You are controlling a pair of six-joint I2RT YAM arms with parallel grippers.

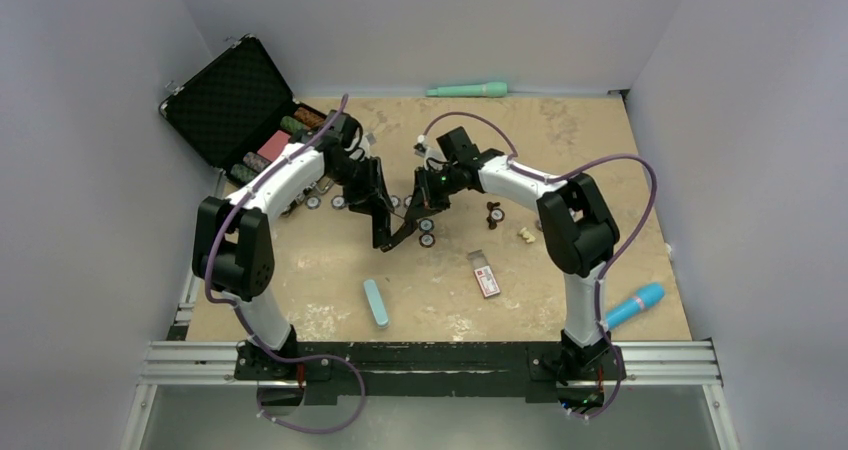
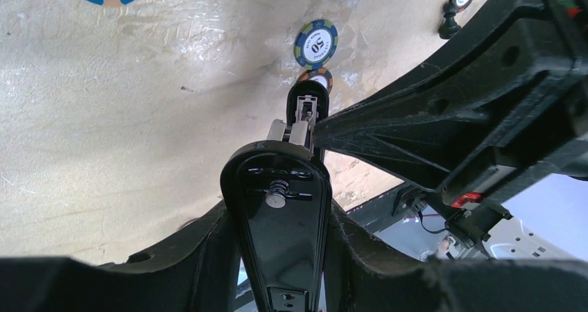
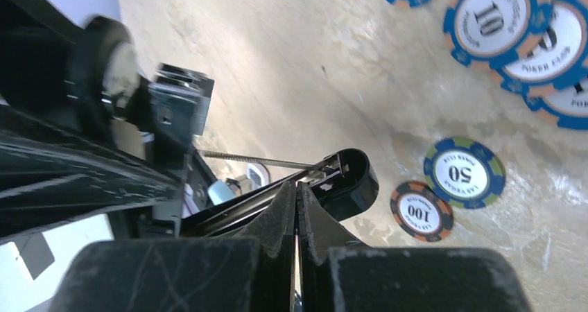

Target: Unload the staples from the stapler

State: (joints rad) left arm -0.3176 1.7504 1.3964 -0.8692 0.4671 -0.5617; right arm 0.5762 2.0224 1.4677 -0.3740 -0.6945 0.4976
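The black stapler (image 1: 396, 232) hangs open above the table's middle, its lid swung apart from the base. My left gripper (image 2: 281, 256) holds the stapler's glossy black lid (image 2: 281, 215), whose spring post shows. The silvery channel (image 2: 303, 114) points away towards the chips. My right gripper (image 3: 297, 187) is shut, and its closed fingertips press against the open channel near the stapler's front end (image 3: 350, 177). A thin pusher spring (image 3: 249, 161) stretches from the lid to the channel's front end. I cannot make out the staples; the fingertips cover that spot.
Poker chips (image 3: 463, 173) lie on the table right under the stapler. A red-and-white flat box (image 1: 485, 273) and a teal bar (image 1: 376, 303) lie nearer the bases. An open black case (image 1: 228, 100) stands back left. A blue tool (image 1: 633, 307) lies front right.
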